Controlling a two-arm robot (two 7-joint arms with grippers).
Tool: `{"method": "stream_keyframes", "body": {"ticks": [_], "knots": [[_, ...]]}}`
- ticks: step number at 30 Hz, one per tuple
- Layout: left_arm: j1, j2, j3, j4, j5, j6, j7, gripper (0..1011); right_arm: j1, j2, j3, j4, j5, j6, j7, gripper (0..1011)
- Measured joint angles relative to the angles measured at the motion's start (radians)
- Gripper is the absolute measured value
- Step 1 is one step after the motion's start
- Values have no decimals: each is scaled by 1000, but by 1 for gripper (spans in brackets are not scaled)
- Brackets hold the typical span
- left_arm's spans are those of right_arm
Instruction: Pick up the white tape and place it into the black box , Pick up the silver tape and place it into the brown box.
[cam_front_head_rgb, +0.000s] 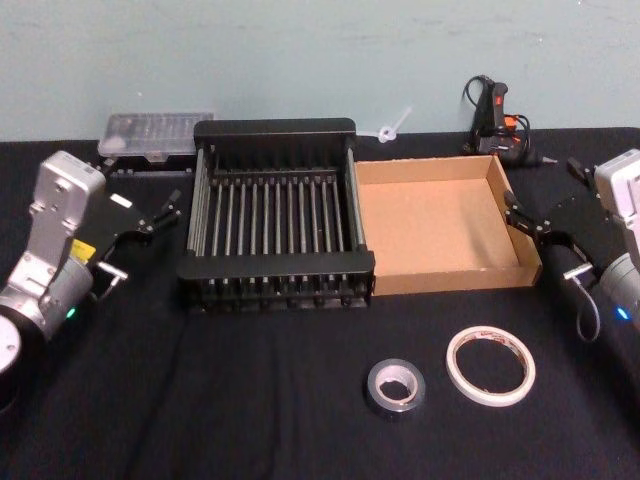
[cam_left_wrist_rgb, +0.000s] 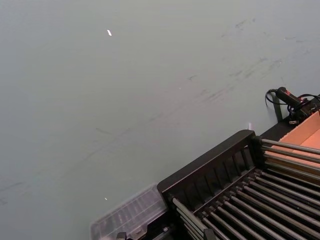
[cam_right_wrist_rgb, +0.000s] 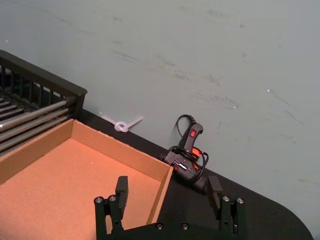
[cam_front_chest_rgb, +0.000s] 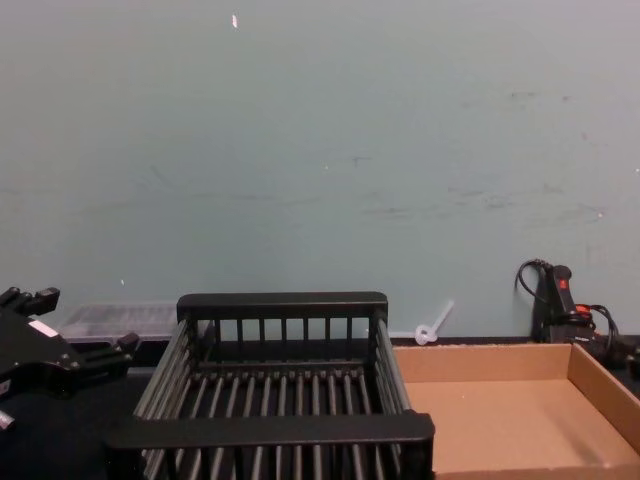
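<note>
Black box (cam_front_head_rgb: 275, 270), tan brown box (cam_front_head_rgb: 440, 215)

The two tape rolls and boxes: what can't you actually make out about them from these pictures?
- White tape, head view: red printing on the inner core too small to read.
- Silver tape, head view: its height can't be judged from above.
- Black box, chest view: lower part cut off by the bottom edge.
- Brown box, right wrist view: near corner hidden behind the open right gripper.

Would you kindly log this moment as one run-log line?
white tape: on table | silver tape: on table | black box: empty | brown box: empty | left gripper: open, idle | right gripper: open, idle
</note>
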Motion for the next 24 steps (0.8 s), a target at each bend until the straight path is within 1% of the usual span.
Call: {"method": "stream_keyframes", "body": {"ticks": [3, 6, 7, 11, 12, 13, 16, 18, 19, 20, 21, 24], "knots": [[0, 0, 0, 0, 0, 0, 0, 1001, -9, -1, 11, -13, 5, 2, 10, 1002], [0, 0, 0, 0, 0, 0, 0, 1001, -26, 4, 24, -40, 16, 17, 22, 1002], [0, 0, 0, 0, 0, 0, 0, 1001, -26, 4, 24, -40, 16, 17, 22, 1002], [0, 0, 0, 0, 0, 0, 0, 1001, -59, 17, 48, -86, 45, 53, 46, 1002], [0, 0, 0, 0, 0, 0, 0, 1001, -72, 25, 58, -103, 62, 70, 58, 1002], [0, 0, 0, 0, 0, 0, 0, 1001, -72, 25, 58, -103, 62, 70, 58, 1002], [0, 0, 0, 0, 0, 0, 0, 1001, -104, 50, 83, -149, 107, 115, 103, 1002], [0, 0, 0, 0, 0, 0, 0, 1001, -118, 65, 95, -170, 126, 134, 125, 1002], [0, 0, 0, 0, 0, 0, 0, 1001, -133, 80, 105, -190, 142, 150, 144, 1002], [0, 0, 0, 0, 0, 0, 0, 1001, -133, 80, 105, -190, 142, 150, 144, 1002], [0, 0, 0, 0, 0, 0, 0, 1001, -149, 95, 117, -212, 156, 165, 161, 1002], [0, 0, 0, 0, 0, 0, 0, 1001, -183, 121, 143, -253, 182, 190, 186, 1002]]}}
